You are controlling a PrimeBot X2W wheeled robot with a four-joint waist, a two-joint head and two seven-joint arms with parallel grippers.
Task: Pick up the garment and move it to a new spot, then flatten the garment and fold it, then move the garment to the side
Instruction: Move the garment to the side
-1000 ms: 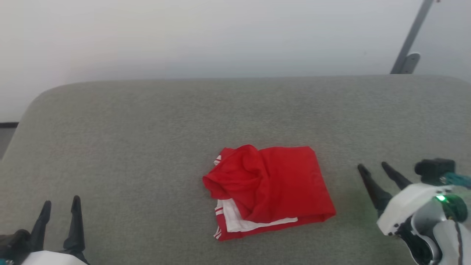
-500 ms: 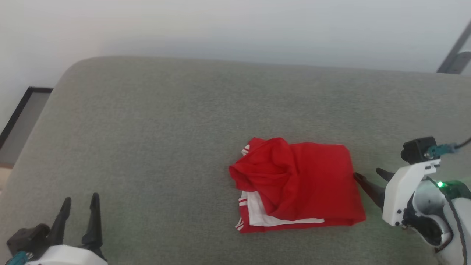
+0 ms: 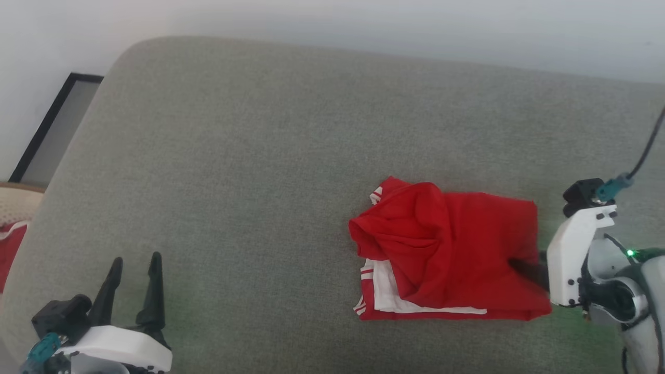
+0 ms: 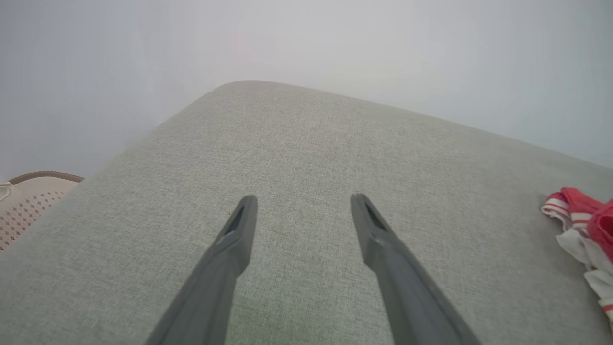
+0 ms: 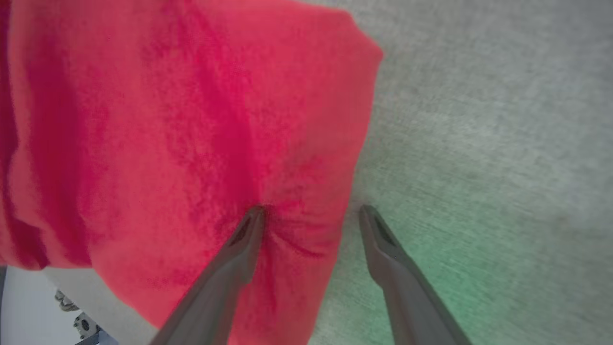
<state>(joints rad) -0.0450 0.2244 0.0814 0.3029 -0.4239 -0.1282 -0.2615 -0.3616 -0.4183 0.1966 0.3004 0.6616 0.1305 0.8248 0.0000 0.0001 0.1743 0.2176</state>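
At right of centre, the garment (image 3: 457,254) is soft matt red cloth, creased, with white cloth edges. The cushion (image 3: 234,156) beneath is grey woven fabric, finely rough. My left gripper (image 4: 302,197) has smooth matt dark fingers (image 4: 230,254) and a white plastic shell (image 3: 124,347) at lower left

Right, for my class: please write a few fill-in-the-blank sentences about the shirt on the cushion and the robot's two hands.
1. The shirt lying on the grey cushion is mostly ___.
2. The right hand has one finger on the shirt, and its jaws stand ___.
3. The left hand, over bare cushion, holds ___.
Missing words: red; open; nothing.
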